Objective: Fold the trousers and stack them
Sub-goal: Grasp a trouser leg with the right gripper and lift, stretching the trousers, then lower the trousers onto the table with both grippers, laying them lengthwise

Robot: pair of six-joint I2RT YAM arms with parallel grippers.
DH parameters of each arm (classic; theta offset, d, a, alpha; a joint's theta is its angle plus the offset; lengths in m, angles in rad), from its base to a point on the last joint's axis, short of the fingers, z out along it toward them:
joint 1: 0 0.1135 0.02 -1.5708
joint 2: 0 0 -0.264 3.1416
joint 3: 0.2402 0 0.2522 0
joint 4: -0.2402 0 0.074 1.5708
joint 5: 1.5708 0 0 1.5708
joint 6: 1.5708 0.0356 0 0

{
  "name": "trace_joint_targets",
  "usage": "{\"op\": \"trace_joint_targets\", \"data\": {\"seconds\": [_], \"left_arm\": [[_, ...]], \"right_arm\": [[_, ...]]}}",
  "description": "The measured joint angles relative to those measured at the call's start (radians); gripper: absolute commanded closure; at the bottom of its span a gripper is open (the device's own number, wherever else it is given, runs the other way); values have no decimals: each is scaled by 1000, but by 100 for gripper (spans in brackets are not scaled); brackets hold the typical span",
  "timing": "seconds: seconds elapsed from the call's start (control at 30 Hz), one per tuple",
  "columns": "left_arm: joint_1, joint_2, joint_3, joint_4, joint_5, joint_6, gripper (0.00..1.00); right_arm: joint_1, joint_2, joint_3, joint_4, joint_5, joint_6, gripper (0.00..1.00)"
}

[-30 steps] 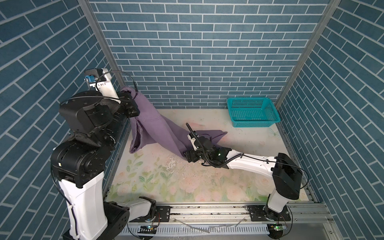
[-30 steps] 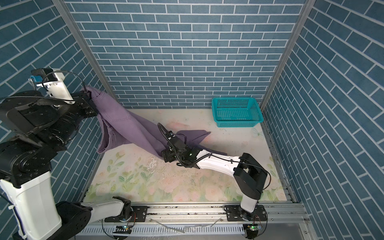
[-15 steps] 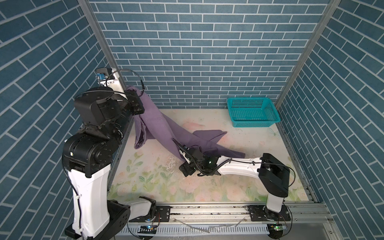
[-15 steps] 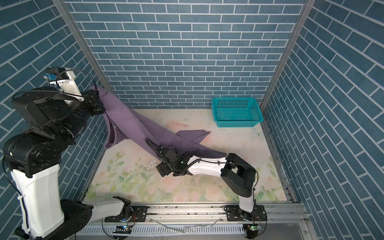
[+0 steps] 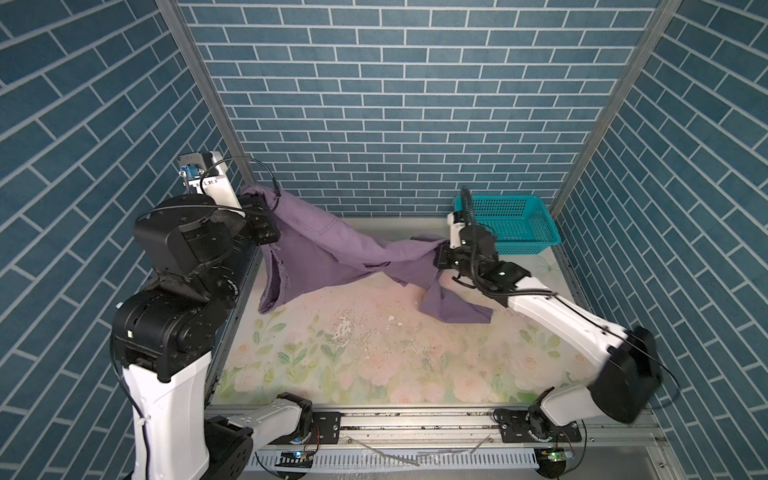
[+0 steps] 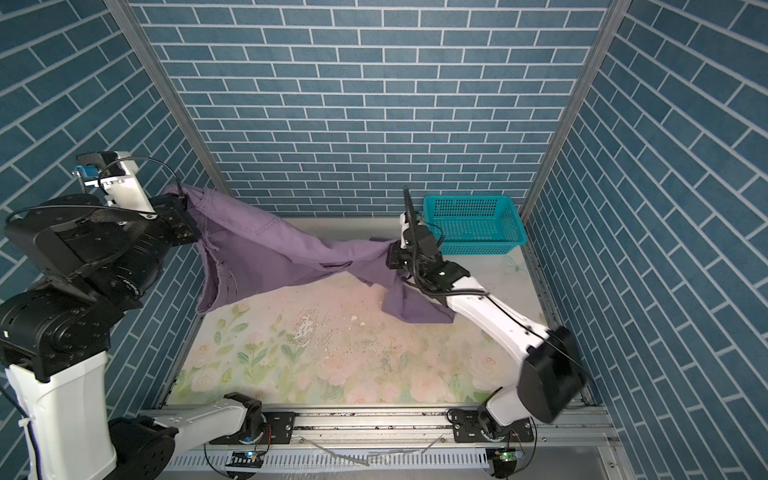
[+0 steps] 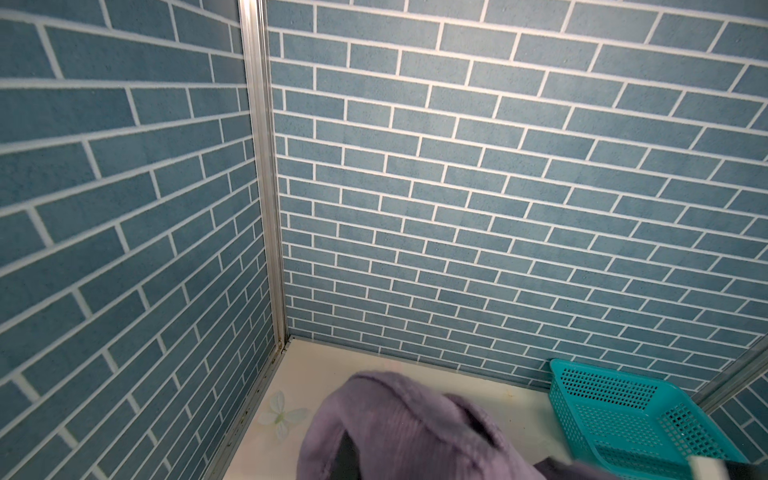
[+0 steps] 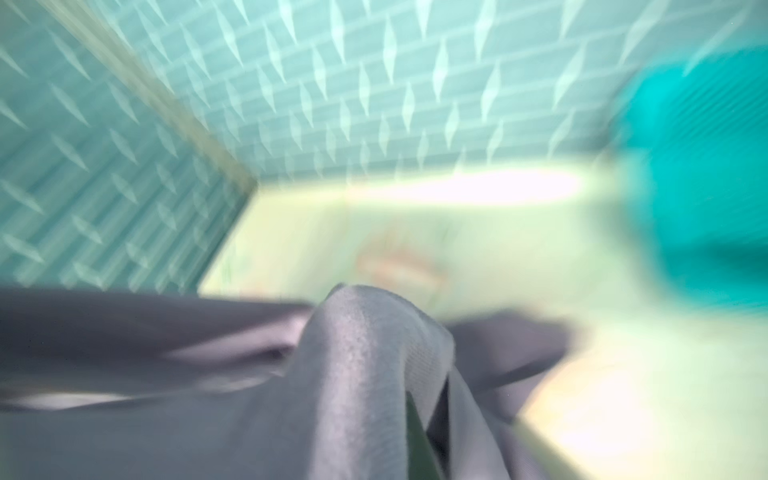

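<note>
Purple trousers point(image 5: 324, 253) hang stretched betw. both arms over the back half of the table point(image 5: 374, 365). One leg end droops by the R arm; it lies on the table. L pincer point(image 5: 269, 214), raised at back-left, is clamped on the seamed end, tips buried in cloth. R pincer point(image 5: 441, 254) is closed on a fold just in front of the teal basket point(image 5: 523, 232), jaws hidden by fabric. R wrist view is badly blurred, w/ greyish cloth, tiled walls and teal basket readable.
</note>
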Motion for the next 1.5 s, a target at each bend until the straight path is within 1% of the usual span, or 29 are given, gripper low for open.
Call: {"op": "trace_joint_targets", "data": {"seconds": [0.07, 0.13, 0.23, 0.33, 0.47, 0.53, 0.63, 0.77, 0.87, 0.97, 1.13, 1.17, 1.2, 1.23, 1.3, 1.33, 1.4, 1.5], "left_arm": [[0, -9, -22, 15, 5, -4, 100], [0, -9, -31, 30, 19, -10, 100], [0, 3, -27, 44, 69, -31, 100], [-2, 37, 10, 41, 145, -56, 100], [-6, 76, 47, 40, 244, -89, 100], [-6, 75, 47, 31, 275, -104, 100], [-6, 52, 37, 15, 273, -124, 100], [-3, -34, -49, 4, 207, -147, 100], [-2, -105, -145, -8, 140, -158, 100], [-2, -146, -231, -25, 74, -162, 100], [-1, -153, -399, -45, -17, -163, 100], [-1, -154, -430, -50, -31, -163, 100], [0, -150, -468, -56, -48, -163, 100], [2, -148, -499, -63, -61, -163, 100], [11, -148, -544, -72, -83, -163, 100], [23, -148, -560, -73, -90, -163, 100], [51, -148, -576, -72, -96, -163, 100], [108, -146, -594, -67, -93, -165, 100]], "right_arm": [[0, -173, 17, -84, 101, -39, 100], [2, -303, 50, -161, 189, -69, 100], [1, -446, 105, -265, 311, -103, 100], [2, -528, 170, -346, 391, -148, 100], [3, -535, 301, -414, 451, -219, 100], [3, -508, 371, -433, 468, -255, 100], [2, -443, 435, -436, 478, -286, 100], [2, -319, 435, -431, 473, -287, 100], [1, -191, 375, -380, 448, -285, 100], [-2, -40, 304, -336, 397, -271, 100], [-31, 259, 294, -304, 242, -193, 100], [-35, 305, 295, -301, 211, -176, 96], [-40, 352, 296, -299, 176, -158, 82], [-45, 403, 298, -300, 138, -137, 64], [-53, 480, 303, -306, 70, -104, 48], [-58, 514, 304, -311, 37, -92, 43], [-66, 562, 304, -334, -21, -61, 39], [-81, 561, 285, -362, -65, -34, 35]]}}
